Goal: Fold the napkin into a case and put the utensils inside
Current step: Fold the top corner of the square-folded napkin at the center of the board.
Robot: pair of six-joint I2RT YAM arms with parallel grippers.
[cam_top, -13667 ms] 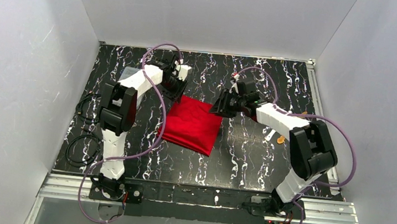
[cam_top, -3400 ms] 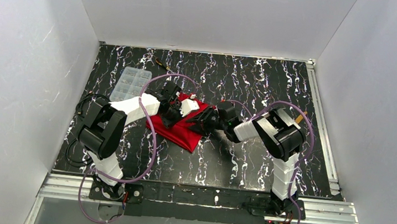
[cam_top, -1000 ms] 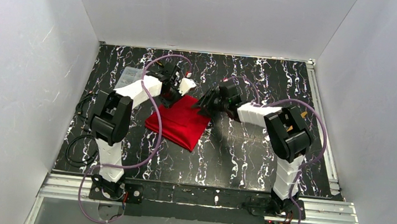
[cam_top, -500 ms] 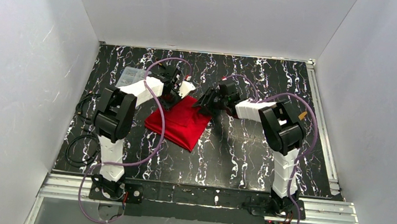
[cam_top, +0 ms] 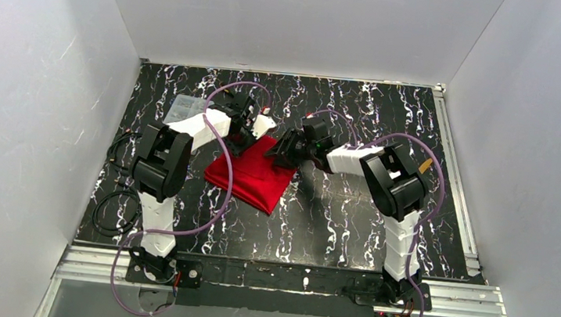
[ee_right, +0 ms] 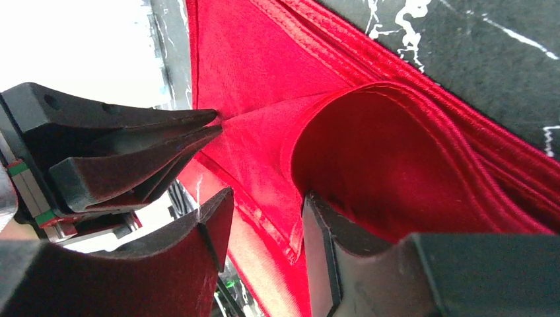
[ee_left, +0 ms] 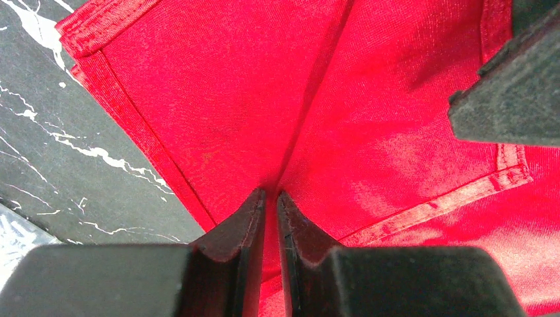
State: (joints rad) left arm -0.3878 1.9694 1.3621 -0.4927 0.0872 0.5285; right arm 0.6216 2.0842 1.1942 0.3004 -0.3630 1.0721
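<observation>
Left of centre on the dark marbled table (cam_top: 350, 213), the folded red napkin (cam_top: 253, 175) lies with its far edge lifted. The left gripper (ee_left: 271, 195) pinches a raised crease of it, jaws nearly closed. The right gripper (ee_right: 264, 198) stands half apart around a lifted hem, not clamped.
</observation>
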